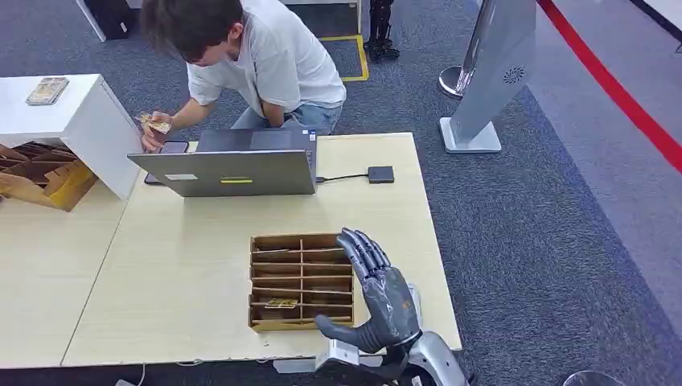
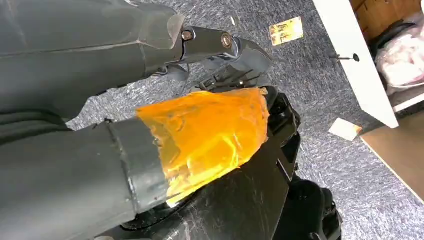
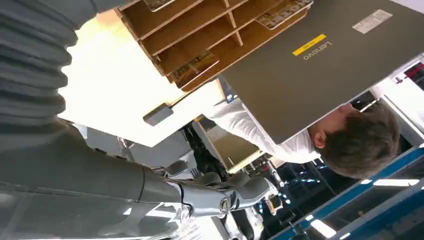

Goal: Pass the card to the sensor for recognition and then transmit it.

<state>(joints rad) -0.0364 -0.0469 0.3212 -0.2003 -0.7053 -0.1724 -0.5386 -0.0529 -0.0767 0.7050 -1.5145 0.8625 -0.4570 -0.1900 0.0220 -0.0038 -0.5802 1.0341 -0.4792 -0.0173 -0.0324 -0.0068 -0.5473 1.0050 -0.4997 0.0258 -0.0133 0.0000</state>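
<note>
A yellow-printed card [image 1: 281,303] lies in a lower compartment of the brown cardboard sorting tray [image 1: 265,325] on the pale wooden table [image 1: 177,273], just to the thumb side of the robot's right hand [image 1: 378,293] and not touching it. The right hand hovers upright over the tray's near right corner, holding nothing, its dark fingers [image 1: 362,249] extended together and its thumb spread out toward the card's slot. Beyond the fingertips stands an open grey laptop [image 1: 233,171], its lid back facing the hand, with a cable running to a small dark sensor pad [image 1: 381,174] farther ahead and slightly to the right. Behind the laptop a person [image 1: 257,56] in a white shirt bends over the table, holding another card [image 1: 154,123] above a phone [image 1: 173,148]. The left hand [image 2: 150,70] hangs low above grey carpet, its thumb wrapped in orange tape [image 2: 210,135]; whether its fingers are apart or closed cannot be told. A loose card [image 2: 286,30] lies on the carpet beyond it.
</note>
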